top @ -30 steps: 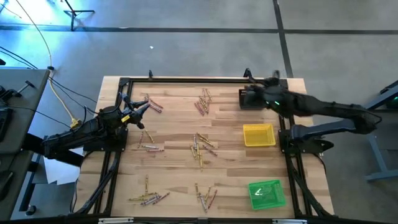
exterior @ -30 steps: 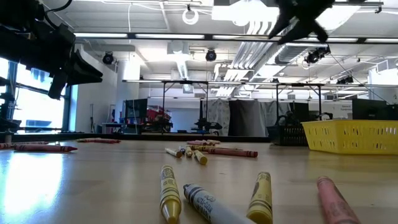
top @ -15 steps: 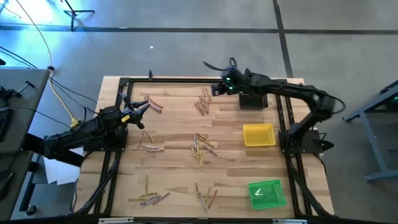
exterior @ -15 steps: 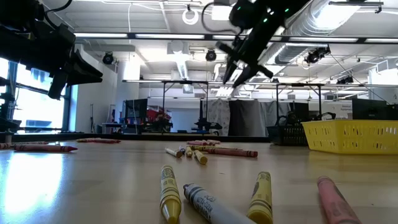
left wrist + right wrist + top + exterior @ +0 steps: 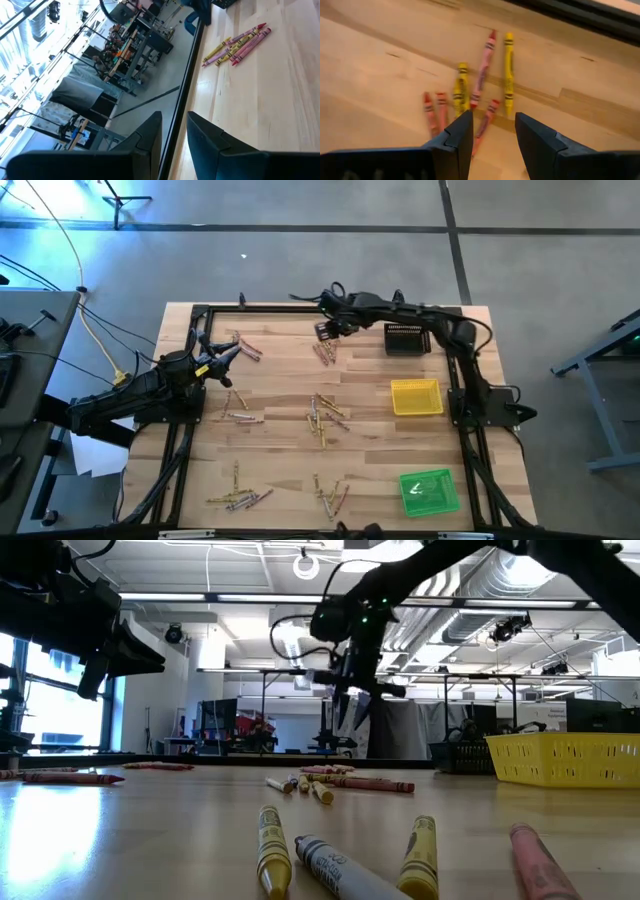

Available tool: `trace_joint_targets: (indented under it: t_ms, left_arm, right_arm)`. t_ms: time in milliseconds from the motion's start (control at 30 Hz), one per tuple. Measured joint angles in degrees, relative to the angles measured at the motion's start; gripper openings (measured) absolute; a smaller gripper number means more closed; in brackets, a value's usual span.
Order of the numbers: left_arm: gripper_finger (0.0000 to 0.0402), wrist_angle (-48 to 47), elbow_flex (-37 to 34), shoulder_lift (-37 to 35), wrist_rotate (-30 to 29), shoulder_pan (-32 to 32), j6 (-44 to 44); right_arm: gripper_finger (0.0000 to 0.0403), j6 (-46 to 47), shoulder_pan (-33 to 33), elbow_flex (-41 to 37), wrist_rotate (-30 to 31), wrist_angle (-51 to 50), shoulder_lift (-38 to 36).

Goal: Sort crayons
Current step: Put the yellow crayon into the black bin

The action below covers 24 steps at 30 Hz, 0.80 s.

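Crayons carry dark label bands, unreadable; right tool open.

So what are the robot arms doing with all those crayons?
They are sorting crayons, and nothing is held right now. The right end effector is open and hovers over a small crayon pile near the table's far edge. The left end effector is also open and empty, waiting by the pile at the far left. More piles lie scattered on the table. The black tray, yellow tray and green tray sit along the right side.
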Motion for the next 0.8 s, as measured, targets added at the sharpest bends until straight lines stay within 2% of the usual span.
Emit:
trace_joint_targets:
  t_ms: [167,333,500,800]
  left_arm:
    - [0.0077,0.00,0.00,-0.01,0.00,0.00,0.00]
    - [0.0077,0.00,-0.01,-0.01,0.01,0.00,0.00]
    - [0.0077,0.00,-0.02,0.00,0.00,0.00,0.00]
    - [0.0077,0.00,0.00,0.00,0.00,0.00,0.00]
  right_arm:
    - [0.0133,-0.11,-0.74,5.07,1.10,-2.00,5.04]
    - [0.0133,0.78,-1.65,6.52,0.34,-1.98,8.88]
    - [0.0133,1.42,-2.12,6.52,0.24,-2.02,10.68]
    - [0.0133,1.40,-3.04,6.52,3.62,-1.36,11.46]
